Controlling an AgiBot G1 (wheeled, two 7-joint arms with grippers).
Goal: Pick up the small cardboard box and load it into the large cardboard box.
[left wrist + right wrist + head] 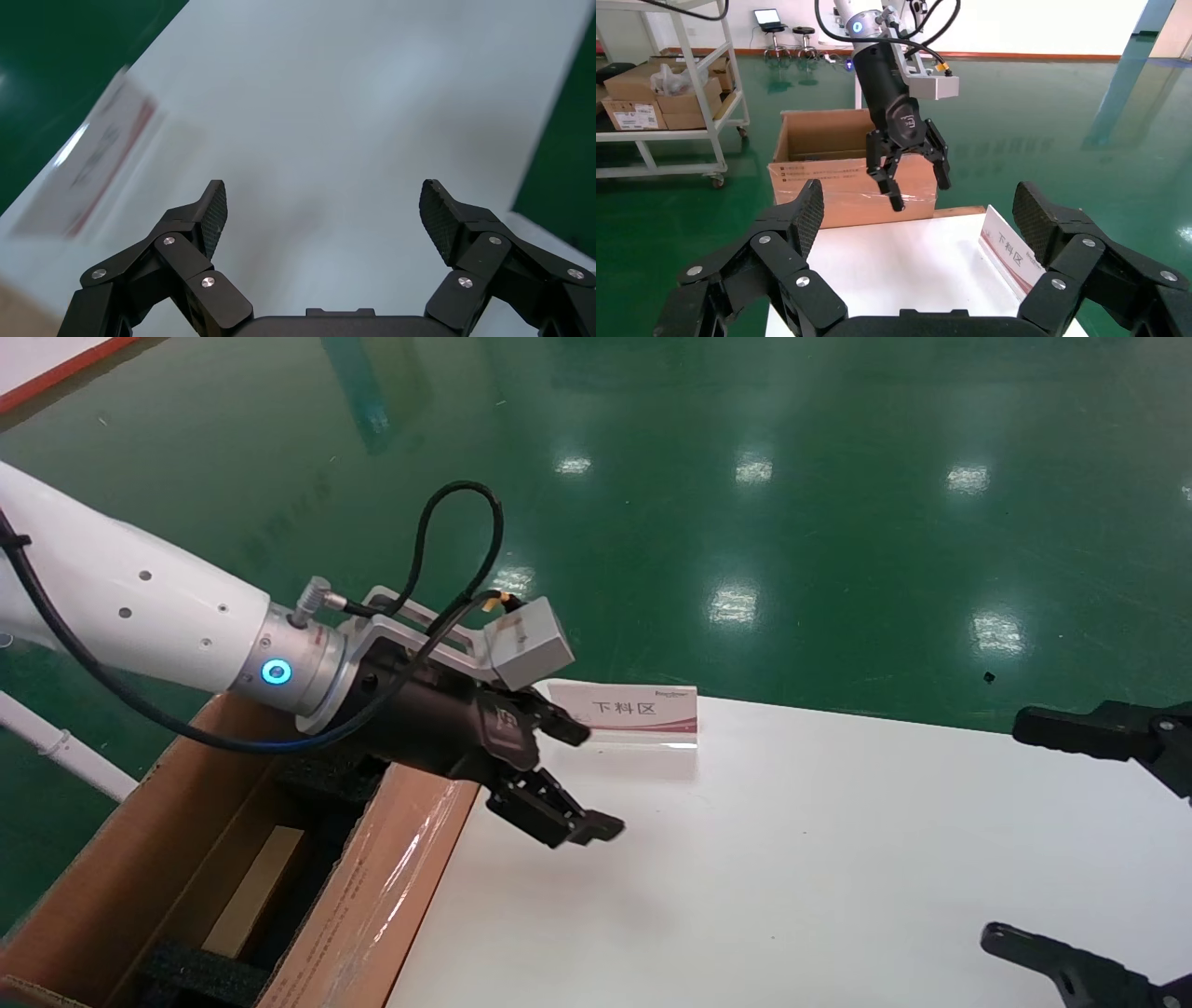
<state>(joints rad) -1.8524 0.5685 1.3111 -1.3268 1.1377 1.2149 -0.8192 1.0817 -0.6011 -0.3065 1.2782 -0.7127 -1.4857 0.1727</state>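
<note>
Right gripper (1071, 831) parked at the near right over the white table (792, 859), jaws wide, empty. Left gripper (582, 775) spread wide above the table's left edge, empty. Beside it, large cardboard box (372, 887), small cardboard box (256, 891) inside. Farther back, label sign (638, 710).

A glossy green floor (838, 505) spreads all around, throwing back rows of bright ceiling lights. The white counter (838, 859) carries a small red-and-white sign (633, 710) near its far edge. Off to one side stands a white metal shelf rack (687, 105) on casters, loaded with cartons (645, 98). Along the far white wall (1032, 21) a laptop (767, 16) sits open, with stools (803, 35) nearby.
</note>
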